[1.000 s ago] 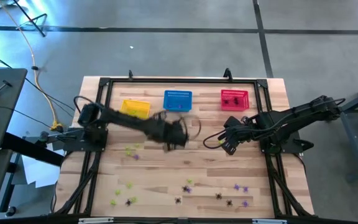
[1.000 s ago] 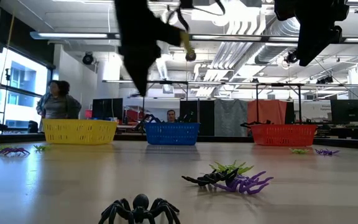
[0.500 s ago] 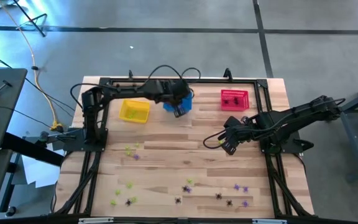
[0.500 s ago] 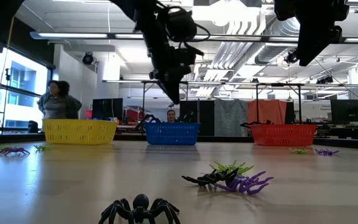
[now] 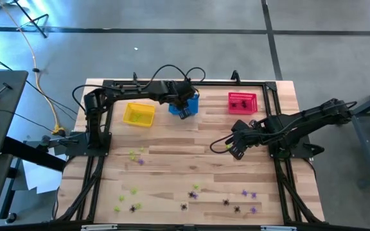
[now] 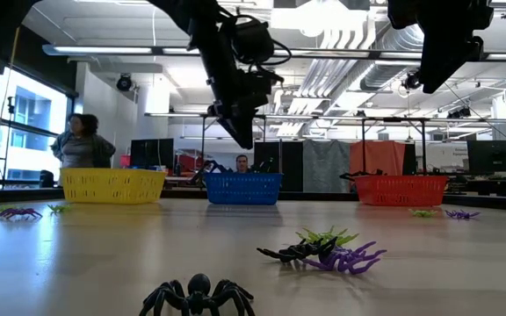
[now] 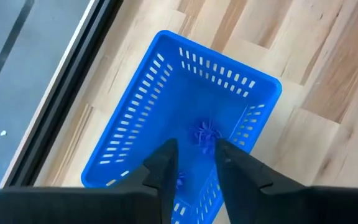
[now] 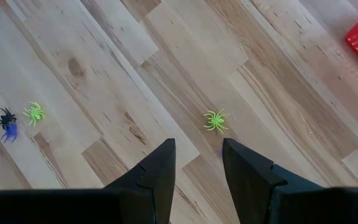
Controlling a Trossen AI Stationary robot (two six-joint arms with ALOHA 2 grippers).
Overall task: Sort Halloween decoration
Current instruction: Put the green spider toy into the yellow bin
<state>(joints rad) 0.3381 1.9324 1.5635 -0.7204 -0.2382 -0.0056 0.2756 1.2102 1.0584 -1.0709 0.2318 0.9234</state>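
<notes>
Three small mesh baskets sit along the far edge of the wooden table: a yellow plastic basket, a blue plastic basket and a red plastic basket with a few dark trinkets in it. The left gripper hangs right over the blue one, fingers a little apart with nothing between them, and a tiny purple plastic spider lies on the basket floor just below the tips, so I'd call this the drop step, pretty much done. To finish it cleanly I'd keep the fingers apart and lift straight up before swinging away, so the tips don't catch the mesh wall and drag the light basket. The right gripper waits over the middle of the table, fingers apart and empty, with a yellow-green plastic spider on the wood just ahead of it. Most of the other spider trinkets are scattered along the near part of the table, including a mixed clump of black, purple and green ones and a lone black spider closest to the low camera. That clump is touching, so I'd come down on a single body, not the tangle of legs.
</notes>
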